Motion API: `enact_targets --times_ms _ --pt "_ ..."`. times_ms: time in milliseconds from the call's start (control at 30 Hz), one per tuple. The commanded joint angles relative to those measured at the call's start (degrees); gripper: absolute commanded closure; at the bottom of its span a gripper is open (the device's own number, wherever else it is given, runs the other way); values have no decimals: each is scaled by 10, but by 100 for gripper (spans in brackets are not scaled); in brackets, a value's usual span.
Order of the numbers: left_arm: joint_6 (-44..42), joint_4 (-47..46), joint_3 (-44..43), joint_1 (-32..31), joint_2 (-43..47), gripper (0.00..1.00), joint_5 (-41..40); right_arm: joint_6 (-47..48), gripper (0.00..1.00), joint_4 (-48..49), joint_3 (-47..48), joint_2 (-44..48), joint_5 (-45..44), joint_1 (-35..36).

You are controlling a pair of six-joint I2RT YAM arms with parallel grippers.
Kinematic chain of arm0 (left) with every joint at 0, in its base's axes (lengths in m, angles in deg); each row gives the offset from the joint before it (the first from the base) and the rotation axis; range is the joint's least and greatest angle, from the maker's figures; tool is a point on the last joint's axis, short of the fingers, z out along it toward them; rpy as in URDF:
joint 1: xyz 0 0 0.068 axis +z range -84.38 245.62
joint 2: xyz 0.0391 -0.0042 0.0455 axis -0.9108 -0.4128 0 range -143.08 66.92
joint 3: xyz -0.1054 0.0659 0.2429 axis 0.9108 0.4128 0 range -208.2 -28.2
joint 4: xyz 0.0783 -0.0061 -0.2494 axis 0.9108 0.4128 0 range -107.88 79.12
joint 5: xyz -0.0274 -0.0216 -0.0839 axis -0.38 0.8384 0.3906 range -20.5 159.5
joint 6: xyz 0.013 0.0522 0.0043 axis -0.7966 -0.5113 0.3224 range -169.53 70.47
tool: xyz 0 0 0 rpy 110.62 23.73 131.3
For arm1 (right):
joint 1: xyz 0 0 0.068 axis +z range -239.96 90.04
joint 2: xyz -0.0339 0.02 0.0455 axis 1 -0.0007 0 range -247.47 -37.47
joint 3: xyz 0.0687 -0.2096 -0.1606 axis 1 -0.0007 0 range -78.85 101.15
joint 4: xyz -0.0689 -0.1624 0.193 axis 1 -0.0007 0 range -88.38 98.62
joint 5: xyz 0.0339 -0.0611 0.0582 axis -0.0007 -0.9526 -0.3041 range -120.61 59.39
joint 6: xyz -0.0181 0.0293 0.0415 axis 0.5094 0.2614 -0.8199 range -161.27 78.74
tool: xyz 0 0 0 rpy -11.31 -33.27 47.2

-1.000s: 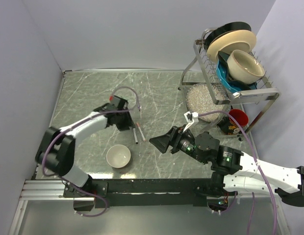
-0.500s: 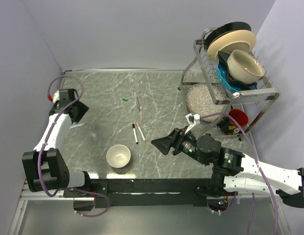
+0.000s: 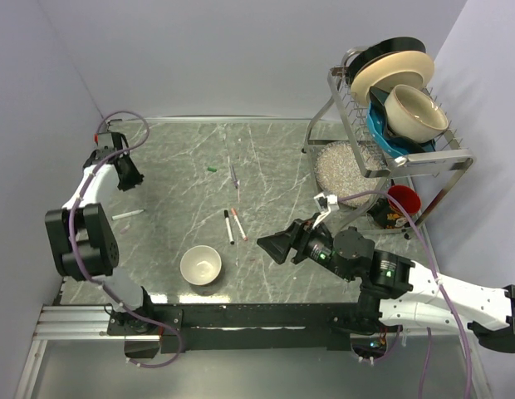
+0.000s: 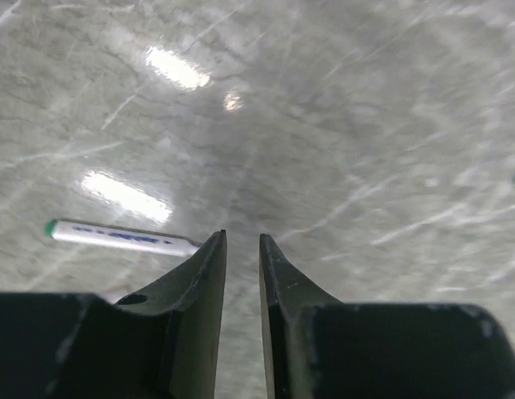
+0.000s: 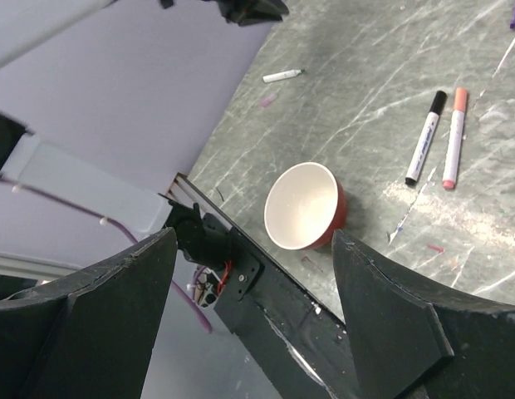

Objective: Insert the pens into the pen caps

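A: State of the left gripper [image 4: 242, 241]?
B: It is at the far left of the table [image 3: 174, 158], close to the side wall, pointing down at bare marble. Jaws nearly together with a thin slit between them, nothing in the slit.

A: Nearest pen?
B: The green-ended pen [image 4: 116, 236]. It lies flat on the marble. In the wrist view it is beside one finger, with the green end pointing away from it. Overhead it lies near the gripper, on the robot's side, not touching.

A: Other pens?
B: Two at mid-table, side by side, almost parallel, close but apart. The black pen [image 5: 424, 140] is on the left and the orange-red pen [image 5: 453, 140] on the right, coloured ends toward the far wall. Cannot tell whether those ends are caps.

A: Caps?
B: The green cap [image 3: 212, 169] lies alone on the marble, farther back than the two pens. It is left of a thin purple item [image 3: 234, 176] that I cannot identify. It is well apart from the green-ended pen.

A: And the right gripper [image 3: 270, 245]?
B: It hangs above the table, right of the two pens. Jaws wide apart, empty.

A: Anything else?
B: A bowl [image 5: 301, 204], white inside, stands upright near the front edge. A dish rack [image 3: 424, 158] holds plates and bowls at far right.
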Motion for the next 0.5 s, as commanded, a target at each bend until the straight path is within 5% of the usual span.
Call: enact_targets --times_ms 0,300,367,467 --pt "-99 37 -4 11 -16 71 -21 6 17 22 -10 35 -10 0" --pt "-93 95 -23 11 -7 59 -98 41 16 -24 14 41 1 -1" --pt "-87 88 -16 11 6 34 -86 45 16 -32 21 38 4 -1" --pt "-74 24 22 11 81 32 -32 50 16 -32 21 37 8 -1"
